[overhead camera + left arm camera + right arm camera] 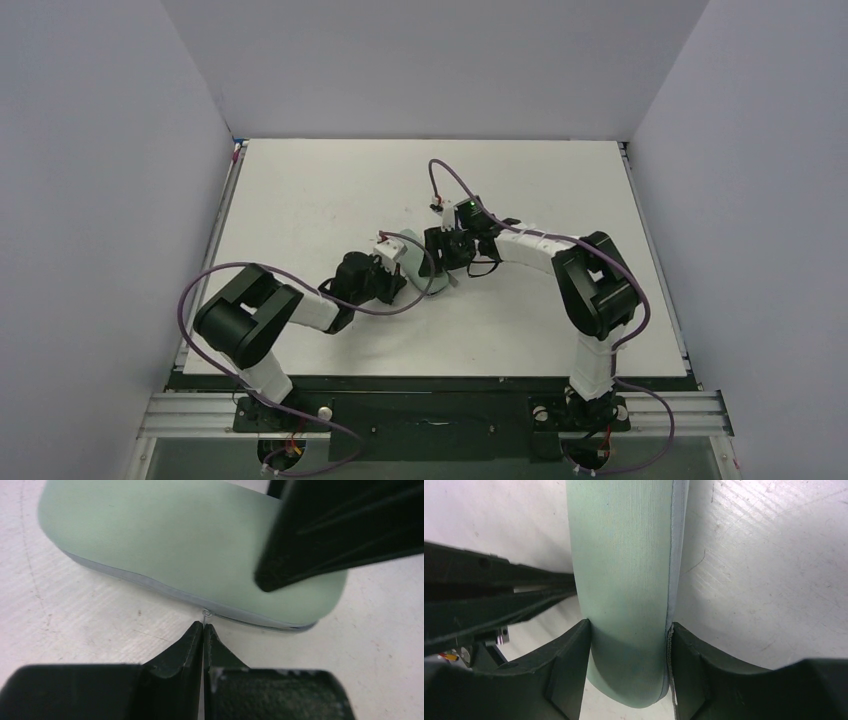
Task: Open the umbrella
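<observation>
Bright, even, diffuse white light with no glare. Only faint, soft-edged shadows fall on the table. In the right wrist view the pale green case shows crisp fabric texture, while dark close-up parts at the frame edges look soft.

A white table is enclosed on three sides by plain pale grey walls. Its top is marked with fine scratches and scuffs. A metal rail is fixed along its near edge. The space is evenly lit, and only soft shadows are cast.
</observation>
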{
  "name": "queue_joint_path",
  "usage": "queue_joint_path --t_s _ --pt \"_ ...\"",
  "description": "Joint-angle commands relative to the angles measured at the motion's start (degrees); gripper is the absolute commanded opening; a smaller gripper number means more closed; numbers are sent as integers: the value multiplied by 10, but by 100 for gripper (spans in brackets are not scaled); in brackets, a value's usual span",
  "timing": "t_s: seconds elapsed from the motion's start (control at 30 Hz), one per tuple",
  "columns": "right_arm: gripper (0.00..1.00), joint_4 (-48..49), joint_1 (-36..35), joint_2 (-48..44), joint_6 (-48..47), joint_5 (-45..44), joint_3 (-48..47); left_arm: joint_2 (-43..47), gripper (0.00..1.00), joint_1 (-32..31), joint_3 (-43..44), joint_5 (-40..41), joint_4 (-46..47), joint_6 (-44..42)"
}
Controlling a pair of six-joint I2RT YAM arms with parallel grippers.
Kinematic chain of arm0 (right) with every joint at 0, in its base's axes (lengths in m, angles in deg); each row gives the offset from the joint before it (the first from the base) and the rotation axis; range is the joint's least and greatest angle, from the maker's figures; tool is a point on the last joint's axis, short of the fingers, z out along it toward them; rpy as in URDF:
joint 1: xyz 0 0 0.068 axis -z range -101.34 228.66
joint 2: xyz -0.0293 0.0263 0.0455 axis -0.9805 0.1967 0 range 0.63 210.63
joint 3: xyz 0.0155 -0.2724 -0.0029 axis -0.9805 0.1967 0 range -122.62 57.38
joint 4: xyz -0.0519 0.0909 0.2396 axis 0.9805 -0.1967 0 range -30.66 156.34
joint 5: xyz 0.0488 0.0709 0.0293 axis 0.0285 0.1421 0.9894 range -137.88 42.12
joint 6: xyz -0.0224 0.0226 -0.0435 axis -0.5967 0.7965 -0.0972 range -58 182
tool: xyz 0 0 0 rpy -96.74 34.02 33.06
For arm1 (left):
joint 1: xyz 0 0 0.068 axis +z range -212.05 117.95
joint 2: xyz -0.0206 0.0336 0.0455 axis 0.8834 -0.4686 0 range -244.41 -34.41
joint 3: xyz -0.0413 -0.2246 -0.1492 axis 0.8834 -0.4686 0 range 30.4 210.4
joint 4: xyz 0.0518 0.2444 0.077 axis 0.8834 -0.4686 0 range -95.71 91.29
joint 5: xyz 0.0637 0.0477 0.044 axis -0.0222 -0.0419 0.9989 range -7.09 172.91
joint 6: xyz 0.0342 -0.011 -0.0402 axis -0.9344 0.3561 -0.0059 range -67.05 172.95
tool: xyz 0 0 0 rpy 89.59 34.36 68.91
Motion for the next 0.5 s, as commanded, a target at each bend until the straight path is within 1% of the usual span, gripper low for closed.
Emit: queue_joint_path --t_s 0.0,0.13,0.23,0.33,0.43,0.47 --pt "0 -139 13 14 -103 -35 6 -24 0 32 42 5 7 15" --pt "0 -183 20 25 -148 -36 -16 -37 0 49 55 4 2 30" --pt "0 -223 21 34 -199 -43 -39 -39 0 58 58 4 -1 35" --pt "0 -262 20 43 -254 -74 -66 -41 0 63 61 1 -2 41" --pt "0 -279 24 47 -294 -90 -87 -39 0 63 53 -6 4 45" --pt "3 -282 27 47 -310 -99 -90 -39 0 63 52 -11 4 49"
